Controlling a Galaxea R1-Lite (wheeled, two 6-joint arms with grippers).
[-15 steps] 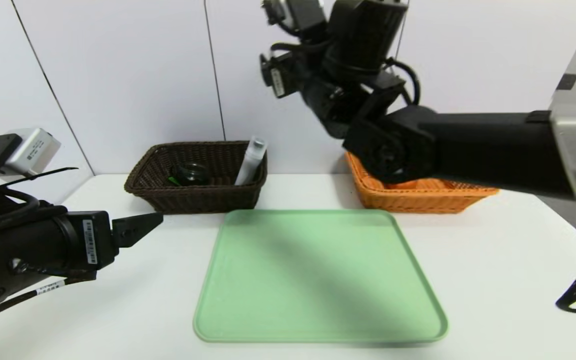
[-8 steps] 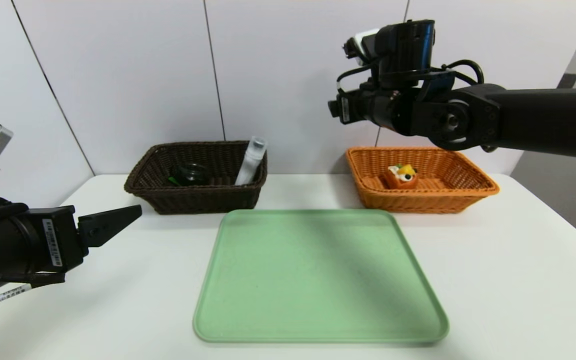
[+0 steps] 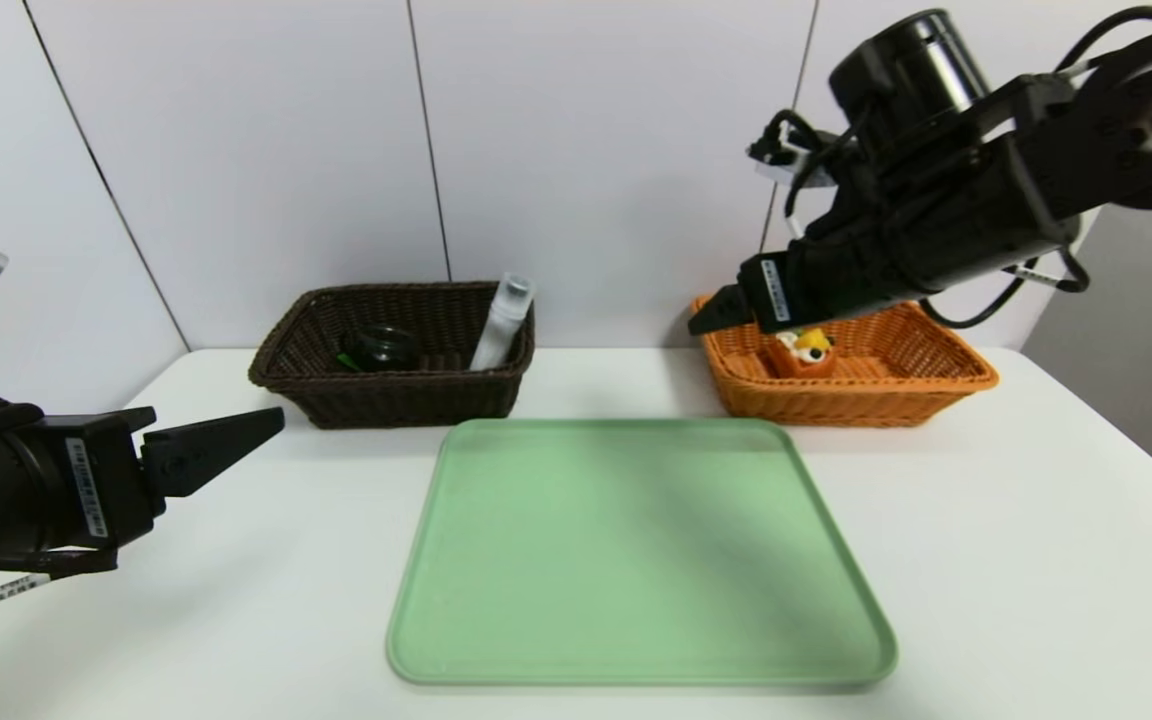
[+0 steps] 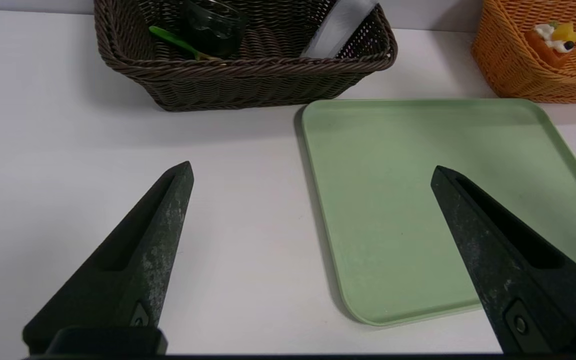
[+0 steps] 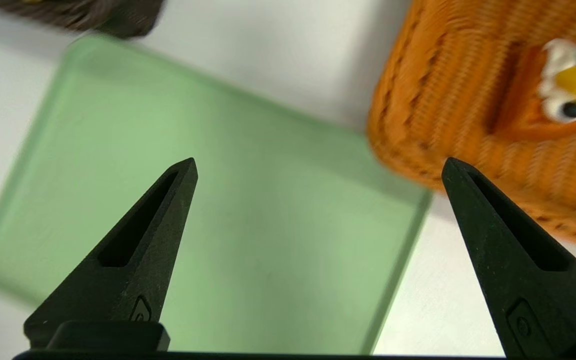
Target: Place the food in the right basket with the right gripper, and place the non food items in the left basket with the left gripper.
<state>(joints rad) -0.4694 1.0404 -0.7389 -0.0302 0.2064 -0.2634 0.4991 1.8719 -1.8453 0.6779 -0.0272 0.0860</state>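
Right claw [image 5: 320,159] has dropped closer to orange basket [image 3: 841,405], its 2 fingers apart

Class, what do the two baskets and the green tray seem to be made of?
Dark brown basket and orange basket: wicker or wicker-like plastic, slightly glossy; woven strands show.

Green tray: probably plastic, smooth and satin, judging by its even colour and rounded rim.
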